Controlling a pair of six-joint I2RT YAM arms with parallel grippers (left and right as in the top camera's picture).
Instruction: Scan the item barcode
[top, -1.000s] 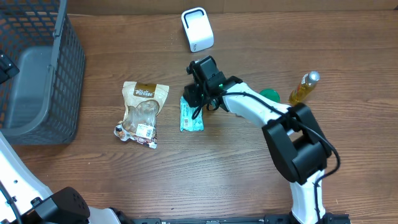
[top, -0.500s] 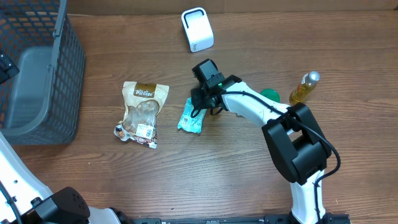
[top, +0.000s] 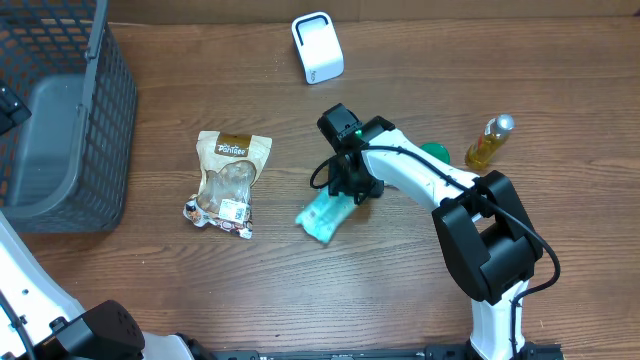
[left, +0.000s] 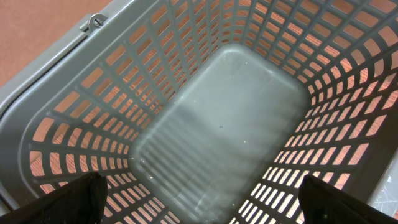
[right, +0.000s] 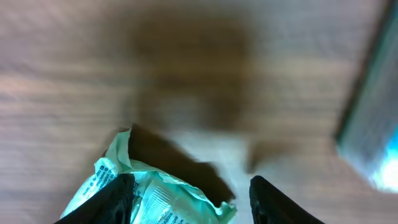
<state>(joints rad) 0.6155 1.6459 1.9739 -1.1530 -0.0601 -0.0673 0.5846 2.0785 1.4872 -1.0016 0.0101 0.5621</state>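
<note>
Wood-grain surface (top: 400, 290), seen from overhead. The right claw (top: 352, 188) is near centre, part open around one end of the teal packet (top: 325, 218). The packet sticks out from it toward 7 o'clock, tilted and motion-blurred, and is still down on the wood. In the wrist view the crinkled end sits between the two fingers. Small print shows there, but no barcode I can make out.

The white scanner (top: 317, 47) is at 12 o'clock from the packet, well apart. A snack pouch (top: 228, 182) lies flat at 9 o'clock. A yellow bottle (top: 488, 142) stands at 3 o'clock from the claw. The left claw (left: 205, 202) hangs over the grey basket (top: 100, 120) at the far 9 o'clock edge, jaws wide, holding nothing.

Step in hand, my read: shift and turn the packet on the wood to grip it.
- Pinch it on the end so the fingers don't cover the code.
- Find which face carries the barcode and turn that face toward the scanner window.
- The film looks floppy and shiny, so move slowly and let any swing die.
- Present it flat and steady, angled a little to avoid glare.

An edge-only grip may slip if the wrist is rotated fast.
</note>
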